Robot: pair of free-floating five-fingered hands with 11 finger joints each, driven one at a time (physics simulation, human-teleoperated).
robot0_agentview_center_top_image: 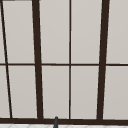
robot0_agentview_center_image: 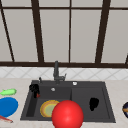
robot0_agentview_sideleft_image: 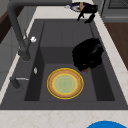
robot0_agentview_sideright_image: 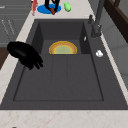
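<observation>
Setting: kitchen counter under a window (robot0_agentview_center_image: 85,32), with a dark sink (robot0_agentview_center_image: 100,85) and a faucet (robot0_agentview_center_image: 56,71).

Item 1: left hand (robot0_agentview_center_image: 34,88), above the sink's left end. Its fingers are curled down round a small red piece (robot0_agentview_center_image: 37,95), which peeps out below them. We cannot tell what the piece is.

Item 2: red piece. We judge it light and easily dropped. A fingertip pinch across its middle suits it.

Item 3: yellow plate (robot0_agentview_center_image: 47,108), flat on the basin floor below the left hand. We judge it stiff and breakable, best taken by the rim.

Item 4: right hand (robot0_agentview_center_image: 93,103), over the sink's right half, fingers loosely straight and pointing down, holding nothing.

Also noted: 1 red ball (robot0_agentview_center_image: 67,115) in the foreground, 1 blue plate (robot0_agentview_center_image: 7,106) on the left counter and 1 bowl (robot0_agentview_center_image: 125,109) on the right.
</observation>
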